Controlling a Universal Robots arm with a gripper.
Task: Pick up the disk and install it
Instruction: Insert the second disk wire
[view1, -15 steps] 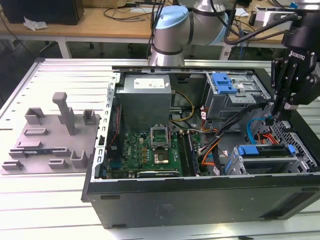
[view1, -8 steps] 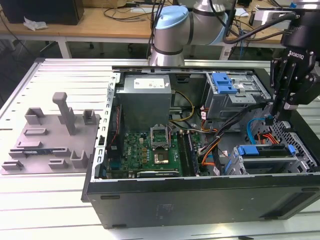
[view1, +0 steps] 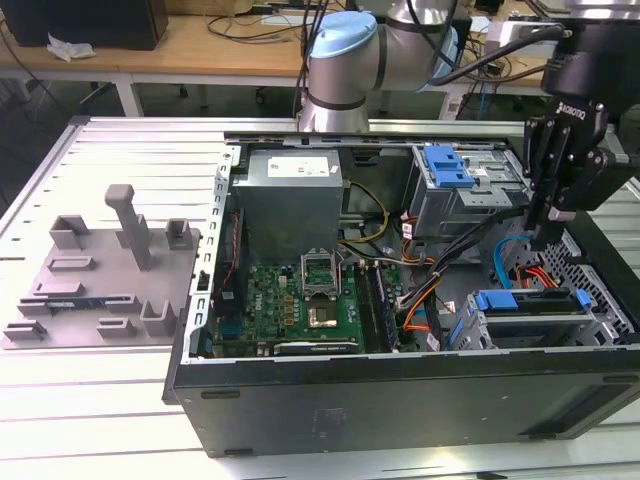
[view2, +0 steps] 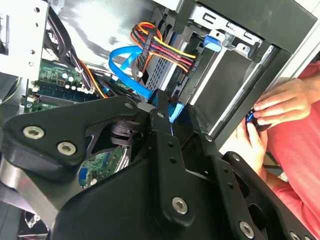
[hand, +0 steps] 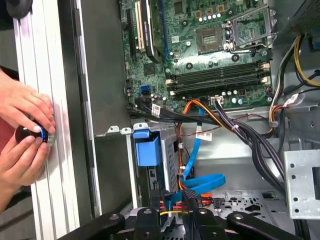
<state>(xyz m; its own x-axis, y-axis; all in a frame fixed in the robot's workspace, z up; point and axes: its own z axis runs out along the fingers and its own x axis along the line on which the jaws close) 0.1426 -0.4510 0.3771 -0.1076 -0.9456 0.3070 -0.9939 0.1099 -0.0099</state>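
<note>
From where I stand, the gripper (view1: 541, 232) hangs inside the open computer case (view1: 400, 400), low over the corner where the drive cages are. It is part open. I see nothing carried in it.

The disk (view1: 528, 303) lies just below the gripper and a little to one side. It is seated flat in the lower drive cage (view1: 600, 335) with only its long edge and blue carrier facing up. It does not touch the gripper. The blue bracket (view1: 447, 166) on the taller cage is well apart from the gripper, further back in the case.

I judge the disk to be a stiff, dense slab, heavy for its size, with smooth metal faces that would slip under a light pinch. It will not bend, but it should not be knocked or dropped, and the label face is no place for pressure. The blue plastic carrier looks the better hold, taken across its two long rails near the middle so the weight hangs level. That plastic probably flexes a little, so the squeeze should be firm rather than hard.

A loose blue data cable (hand: 205, 182) and a bundle of coloured power wires (view2: 165, 47) lie close under the gripper and could snag. Beside the case, a person's hands (hand: 22, 127) rest on a small black knob (hand: 30, 134) on the table.
</note>
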